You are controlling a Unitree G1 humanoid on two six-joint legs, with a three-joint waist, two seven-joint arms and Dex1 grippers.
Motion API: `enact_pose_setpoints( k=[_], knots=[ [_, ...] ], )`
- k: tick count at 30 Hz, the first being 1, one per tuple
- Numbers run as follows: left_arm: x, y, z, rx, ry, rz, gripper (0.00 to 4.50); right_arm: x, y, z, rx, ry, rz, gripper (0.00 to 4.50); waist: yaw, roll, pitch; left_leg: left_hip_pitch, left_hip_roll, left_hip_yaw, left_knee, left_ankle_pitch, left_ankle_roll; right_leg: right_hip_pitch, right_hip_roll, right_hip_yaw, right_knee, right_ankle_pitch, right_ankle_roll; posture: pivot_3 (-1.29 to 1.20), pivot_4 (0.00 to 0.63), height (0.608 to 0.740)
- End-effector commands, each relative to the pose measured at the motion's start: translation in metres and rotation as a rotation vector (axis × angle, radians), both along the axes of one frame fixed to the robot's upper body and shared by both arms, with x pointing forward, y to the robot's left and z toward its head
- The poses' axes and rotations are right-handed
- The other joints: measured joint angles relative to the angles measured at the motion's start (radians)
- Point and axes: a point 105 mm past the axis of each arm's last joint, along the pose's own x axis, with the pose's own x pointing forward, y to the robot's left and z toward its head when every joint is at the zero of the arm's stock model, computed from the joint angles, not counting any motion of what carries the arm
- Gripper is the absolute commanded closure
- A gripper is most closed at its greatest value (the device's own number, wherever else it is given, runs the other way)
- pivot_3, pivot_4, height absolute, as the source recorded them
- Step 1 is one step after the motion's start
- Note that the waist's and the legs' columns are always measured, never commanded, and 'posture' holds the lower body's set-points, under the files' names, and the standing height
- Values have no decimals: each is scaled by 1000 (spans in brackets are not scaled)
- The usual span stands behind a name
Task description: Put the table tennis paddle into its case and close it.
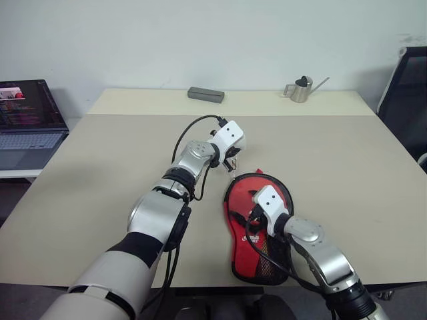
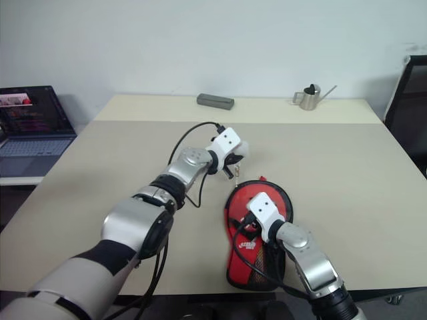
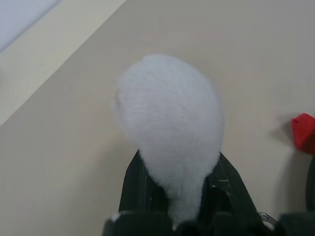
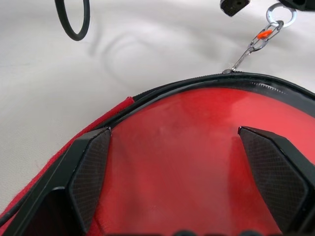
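Red-windowed case (image 1: 257, 227) (black-trimmed) — paddle-shaped

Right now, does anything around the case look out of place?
No: the left pincer is shut on a white fluffy tuft just beyond the case, a charm chained to its zipper. Nothing looks spilled or damaged.

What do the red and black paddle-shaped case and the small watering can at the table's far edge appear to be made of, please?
The paddle-shaped case: soft black fabric trim and mesh, with a glossy clear plastic window over red, judging by its sheen. The small watering can: probably brushed metal, given its dull silver-grey look.
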Motion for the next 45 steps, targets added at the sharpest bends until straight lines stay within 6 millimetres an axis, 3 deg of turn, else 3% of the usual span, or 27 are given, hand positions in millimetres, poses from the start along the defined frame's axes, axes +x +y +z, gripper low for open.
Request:
enact_pose_setpoints(
  k=[1, 17, 27, 36, 45],
  knots=[
    [7, -13, 44, -27, -144, 3, 4230, -27, -18, -67, -140, 264, -40, 0, 0, 0, 0, 0, 0, 0, 0, 0, 0, 0, 0, -1, -2, 0, 0, 0, 150, 740],
    [-2, -62, 62, -36, -212, -42, 4230, -47, -16, -66, -134, 290, -69, 0, 4, 0, 0, -4, -1, 0, -1, -3, 0, 0, 0, -1, -7, -1, 2, 0, 150, 740],
    [-4, -73, 64, 5, -252, -40, 4230, -59, -14, -69, -134, 311, -69, 0, 6, 0, 0, -8, -2, 0, 0, -3, -2, -2, -2, -2, -9, 0, 1, 0, 150, 740],
    [-21, -85, 18, 75, -105, -169, 4230, -54, -10, -68, -127, 305, -67, 0, 5, 0, -1, -8, -3, 0, 0, -4, -2, -2, -2, -2, -9, 0, 1, 0, 150, 740],
    [-34, -78, -30, 131, 39, -212, 4230, -49, -8, -67, -127, 292, -61, 0, 1, 3, -9, -6, -3, 0, 0, -4, -1, -2, -1, -1, -8, -1, 1, 0, 150, 740]
  ],
)
